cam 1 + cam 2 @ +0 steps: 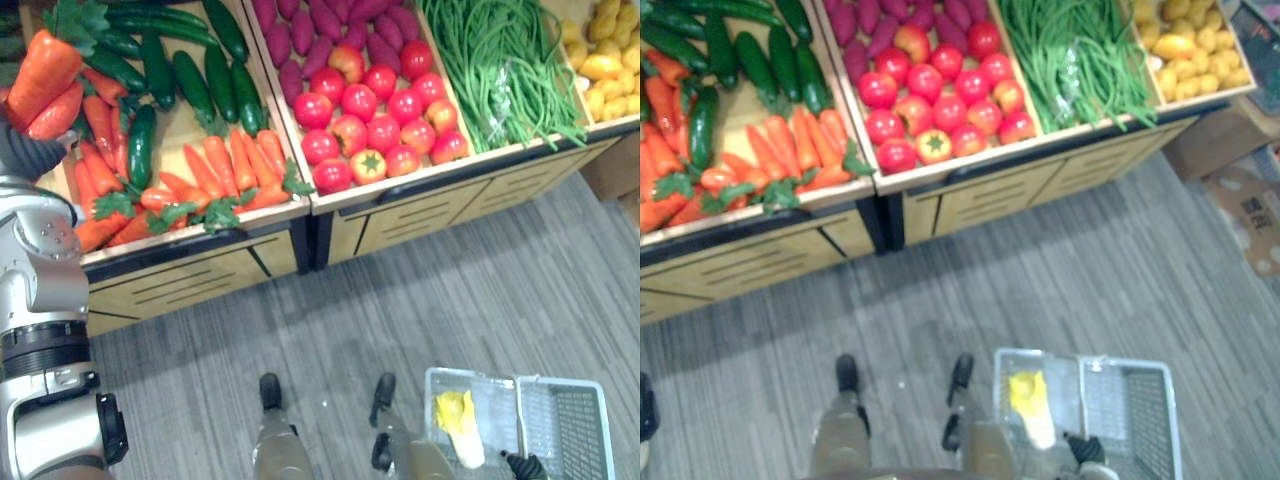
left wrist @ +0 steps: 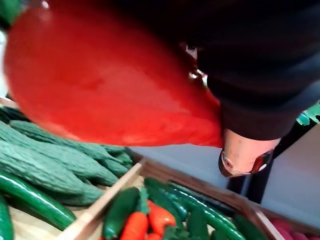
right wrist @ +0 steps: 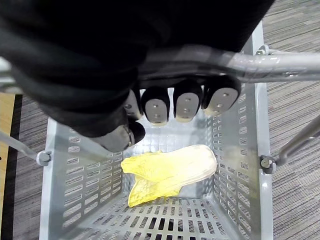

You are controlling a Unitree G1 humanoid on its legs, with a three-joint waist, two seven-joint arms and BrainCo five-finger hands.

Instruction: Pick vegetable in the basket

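Over the wooden produce stand [image 1: 180,280], at its far left, a carrot [image 1: 40,70] is clamped in the robot's left hand [image 2: 255,95], leafy end uppermost. The grey basket [image 1: 560,425] hangs low, to the right and nearer the robot. The right hand [image 3: 175,102] is curled round its handle [image 3: 280,65], with a yellow leafy vegetable [image 3: 170,172] inside. The drop likely lies rightward and down.
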